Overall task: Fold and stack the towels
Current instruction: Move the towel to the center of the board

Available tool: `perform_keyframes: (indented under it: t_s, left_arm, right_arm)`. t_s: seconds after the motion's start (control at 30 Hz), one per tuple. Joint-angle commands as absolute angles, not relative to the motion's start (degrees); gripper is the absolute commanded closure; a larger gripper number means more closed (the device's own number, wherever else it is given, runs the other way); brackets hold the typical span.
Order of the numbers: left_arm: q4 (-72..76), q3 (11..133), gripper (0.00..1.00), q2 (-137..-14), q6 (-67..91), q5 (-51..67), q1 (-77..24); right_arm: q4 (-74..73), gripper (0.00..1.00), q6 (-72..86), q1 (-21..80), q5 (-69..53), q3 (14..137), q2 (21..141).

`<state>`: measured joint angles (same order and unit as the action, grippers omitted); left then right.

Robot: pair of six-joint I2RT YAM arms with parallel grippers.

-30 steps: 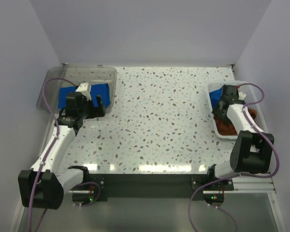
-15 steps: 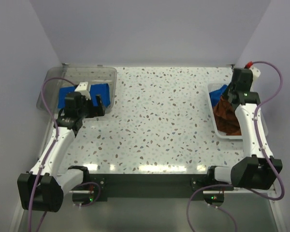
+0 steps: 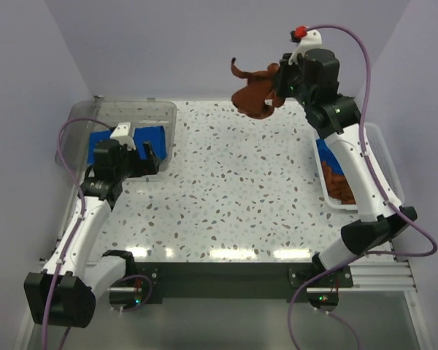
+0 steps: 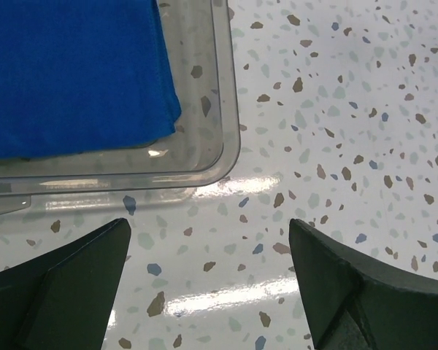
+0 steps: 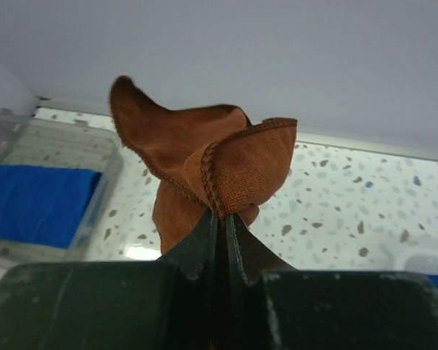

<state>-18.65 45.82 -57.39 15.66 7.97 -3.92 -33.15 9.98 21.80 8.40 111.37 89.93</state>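
High above the far edge of the speckled table [image 3: 241, 182], my right gripper [image 5: 220, 219] is clamped tight on the stitched hem of a rust-brown towel [image 5: 219, 157]. The soft terry bunches into folds, one corner flicking up, so its full outline is lost. My left gripper [image 4: 208, 233] hangs with fingers wide apart over the rounded corner of the clear plastic tray [image 4: 230, 109]. A flat blue towel [image 4: 73, 73] lies inside, cut off by the frame. More brown and blue cloth [image 3: 339, 186] fills the white basket [image 3: 383, 157], partly hidden behind my right arm.
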Motion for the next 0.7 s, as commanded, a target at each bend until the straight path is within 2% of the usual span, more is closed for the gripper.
perform_keyframes:
  t_s: [0.0, 0.17, 0.27, 0.3, 0.4, 0.5, 0.67]
  left_arm:
    - [-19.1, 48.9, 0.05, -55.5, 18.4, 11.8, -4.2]
    - [-21.5, 49.7, 0.05, -54.3, 19.2, 16.5, -4.2]
    - [-23.8, 49.9, 0.05, -53.2, 19.2, 19.7, -4.5]
    - [-24.3, 49.8, 0.05, -52.9, 19.2, 20.3, -4.6]
    - [-26.2, 49.1, 0.06, -52.3, 19.5, 22.9, -5.8]
    - [-25.6, 47.3, 0.07, -52.1, 21.6, 23.3, -9.3]
    - [-20.2, 44.2, 0.07, -56.2, 26.4, 18.3, -18.4]
  right_arm:
    - [-29.2, 0.93, 9.0, 23.6, 0.9, 108.5, 88.2]
    - [-25.9, 0.83, 13.3, 28.8, -5.1, 82.6, 79.6]
    - [-28.0, 0.60, 14.2, 33.8, -6.5, 69.6, 73.4]
    - [-29.3, 0.48, 14.3, 35.0, -6.6, 67.3, 72.1]
    - [-32.8, 0.38, 14.0, 38.4, -6.1, 60.5, 67.0]
    - [-34.4, 0.36, 12.8, 38.4, -0.1, 57.0, 64.3]
    - [-34.4, 0.37, 10.8, 38.0, 8.0, 56.8, 70.4]
